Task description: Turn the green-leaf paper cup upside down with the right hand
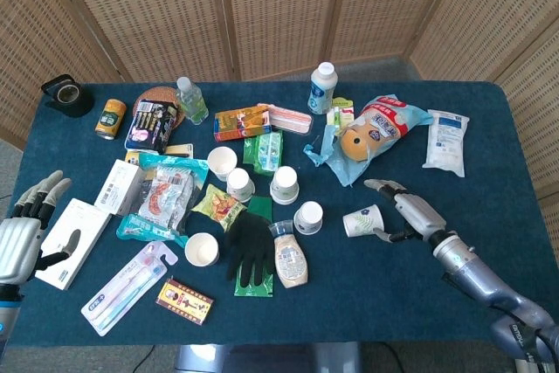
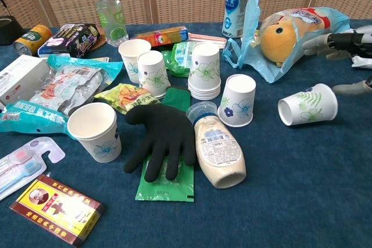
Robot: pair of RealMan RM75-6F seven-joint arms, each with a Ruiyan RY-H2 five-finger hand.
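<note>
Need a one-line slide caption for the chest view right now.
Green-leaf paper cup lies on its side, mouth right, beside the open right hand; not inverted.

woven rattan screens (image 1: pixel 279 6) stand behind the blue table (image 1: pixel 515 155).

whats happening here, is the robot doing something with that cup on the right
The right hand is beside the green-leaf paper cup with its fingers spread, not holding it. The cup lies on its side on the blue table, base toward the clutter of cups in the middle, so it is neither upright nor upside down. The left hand sits open at the far left edge, next to a white box, touching nothing. The flip is not done as things lie.
</note>
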